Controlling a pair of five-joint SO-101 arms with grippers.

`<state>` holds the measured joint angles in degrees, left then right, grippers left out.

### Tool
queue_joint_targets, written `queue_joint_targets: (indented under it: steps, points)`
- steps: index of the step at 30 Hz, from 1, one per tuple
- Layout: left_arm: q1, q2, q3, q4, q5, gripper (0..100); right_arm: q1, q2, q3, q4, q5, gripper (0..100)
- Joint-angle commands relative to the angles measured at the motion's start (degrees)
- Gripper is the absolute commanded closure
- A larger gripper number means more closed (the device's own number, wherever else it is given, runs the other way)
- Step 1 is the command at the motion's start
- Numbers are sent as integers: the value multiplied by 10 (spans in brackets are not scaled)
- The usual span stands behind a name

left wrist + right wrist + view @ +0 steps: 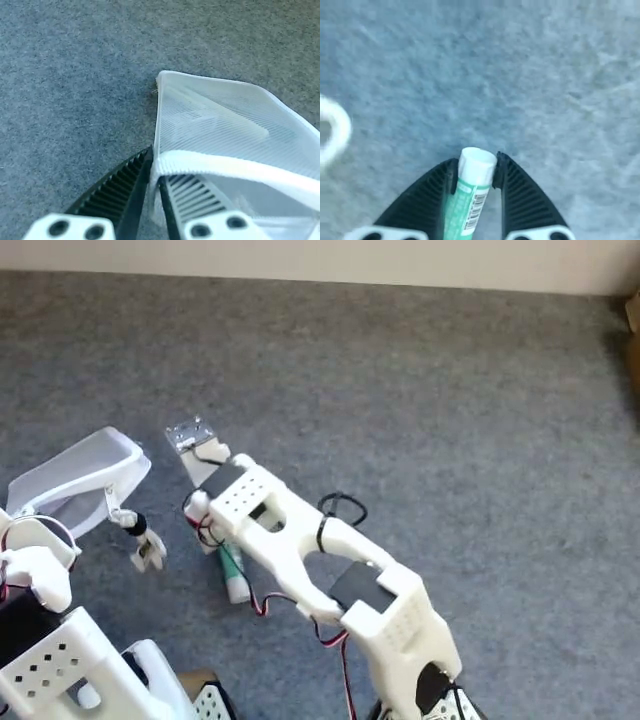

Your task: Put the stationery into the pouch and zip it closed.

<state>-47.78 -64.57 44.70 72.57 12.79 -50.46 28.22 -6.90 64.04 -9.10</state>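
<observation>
Closest to us sit the black ribbed fingers of the right end effector (475,161), closed on what looks like a glue stick (468,200): green body, white cap, the cap end poking out just past the fingertips. From the high view the stick sits under that arm's tip, low over the grey carpet (450,390), near the pouch (225,125) but apart from it. The left end effector (155,167) is clamped on the pouch's thick white rim, with one finger outside the mesh and one inside, so the mouth stands open. A small dark-and-pale piece (146,543) sits just beside that mouth; we cannot tell whether it is the zip pull or something loose. We judge the stick to be light, stiff and smooth, and since it is round it could swivel or slip between the pads. We think a hold on the body is safer than one on the cap, which might pull off. The pouch looks soft, thin and floppy. We expect its walls to sag wherever they are unsupported, so the stitched rim by the zip is the place to take it, as the left arm does now.
</observation>
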Motion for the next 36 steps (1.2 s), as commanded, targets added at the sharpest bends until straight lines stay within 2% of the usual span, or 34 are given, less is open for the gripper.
queue_joint_targets:
  steps: [1,6,15,25,36]
  points:
    - [-6,-2,-29,-12,7,993,29,-27,-47,45,55,994]
    - [5,-2,-29,-11,7,993,63,-79,-73,114,74,994]
    - [141,-3,-34,-11,3,993,102,-220,-54,130,75,994]
    - [253,-3,-75,-10,-26,993,142,-400,8,126,76,994]
    - [386,3,-170,47,-65,993,145,-665,120,124,76,994]
